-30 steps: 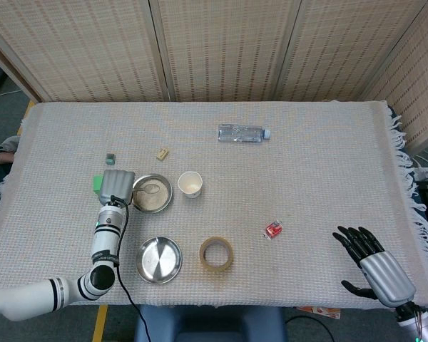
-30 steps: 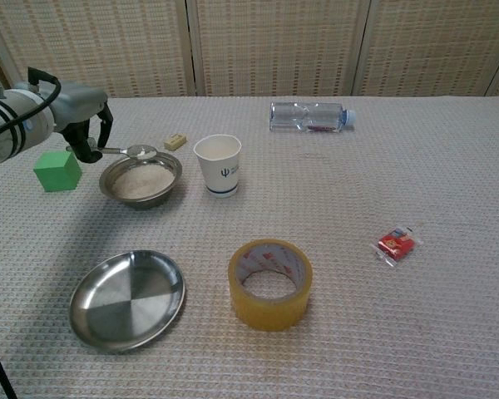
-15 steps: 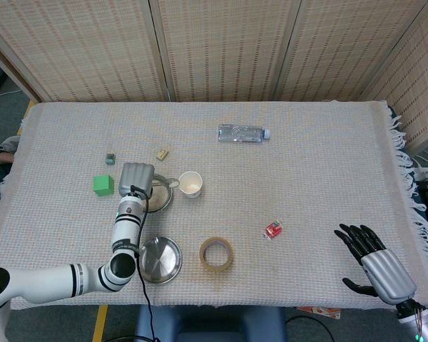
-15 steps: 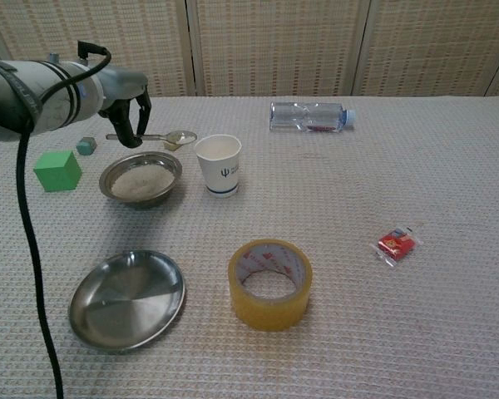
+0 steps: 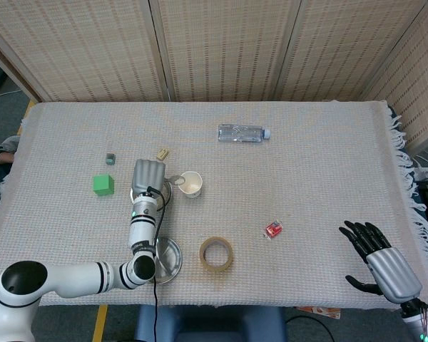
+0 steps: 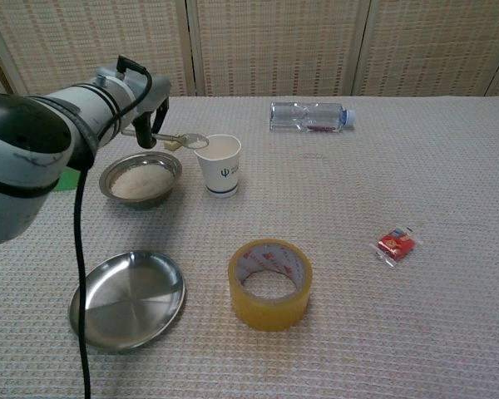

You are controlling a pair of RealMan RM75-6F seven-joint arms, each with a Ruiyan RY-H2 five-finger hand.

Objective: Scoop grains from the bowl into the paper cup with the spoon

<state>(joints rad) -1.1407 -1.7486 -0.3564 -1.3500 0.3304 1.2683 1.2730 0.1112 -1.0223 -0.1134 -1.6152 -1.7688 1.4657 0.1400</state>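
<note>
My left hand holds a metal spoon over the steel bowl of grains. The spoon's loaded head sits right at the left rim of the white paper cup. In the head view the hand covers most of the bowl. My right hand hovers with fingers spread at the table's near right corner, holding nothing, far from the cup.
An empty steel plate and a roll of tape lie in front. A plastic bottle lies at the back, a red packet to the right. A green cube, a small teal block and a tan block sit nearby.
My left hand has carried the loaded spoon rightward from the bowl's left side to the cup's rim. The right hand has barely shifted.
</note>
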